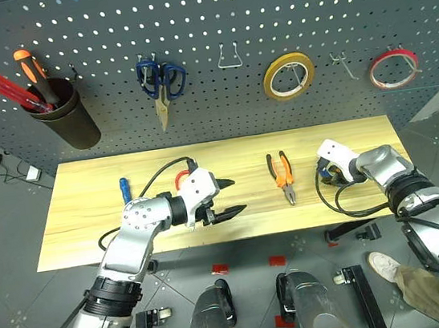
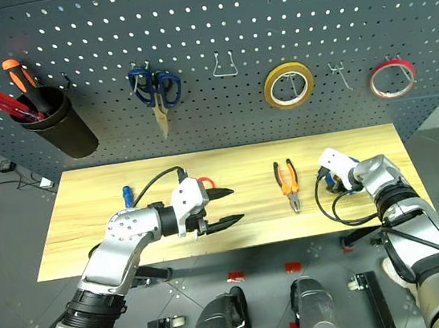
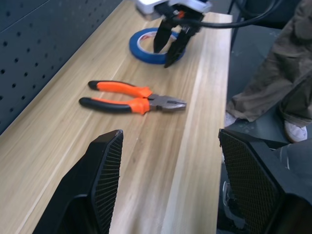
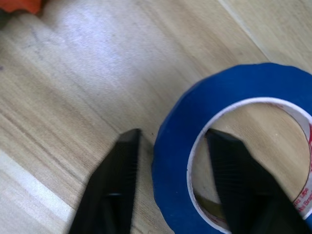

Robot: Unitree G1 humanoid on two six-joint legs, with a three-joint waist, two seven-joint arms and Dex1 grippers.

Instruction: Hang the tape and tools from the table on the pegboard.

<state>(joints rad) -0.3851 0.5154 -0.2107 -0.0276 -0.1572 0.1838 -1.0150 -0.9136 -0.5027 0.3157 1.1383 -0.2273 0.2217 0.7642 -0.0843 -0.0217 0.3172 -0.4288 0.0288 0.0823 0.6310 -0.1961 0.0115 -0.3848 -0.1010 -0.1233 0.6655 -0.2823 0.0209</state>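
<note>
The blue tape [image 4: 175, 146] lies flat near the right end of the table [image 1: 90, 229]. My right gripper [image 3: 169, 45] points down on it, open, with one finger inside the hole and one outside the band, small gaps on both sides. The orange-and-black pliers [image 1: 283, 176] lie mid-table, between the two grippers. My left gripper [image 1: 230, 197] hovers open and empty, pointing right toward the pliers [image 3: 131, 97]. A red scissors handle [image 2: 206, 183] peeks out behind the left wrist. The blue screwdriver [image 1: 124, 189] lies to the left of that arm. The pegboard [image 1: 209, 20] stands behind the table.
On the pegboard hang a black cup [image 1: 72, 119] with red and orange screwdrivers, dark blue scissors [image 1: 161, 78], a yellow ring [image 1: 289, 75], a red ring [image 1: 393, 68] and bare hooks [image 1: 228, 58]. A person's trouser leg [image 3: 273, 73] is in front of the table, near its right end.
</note>
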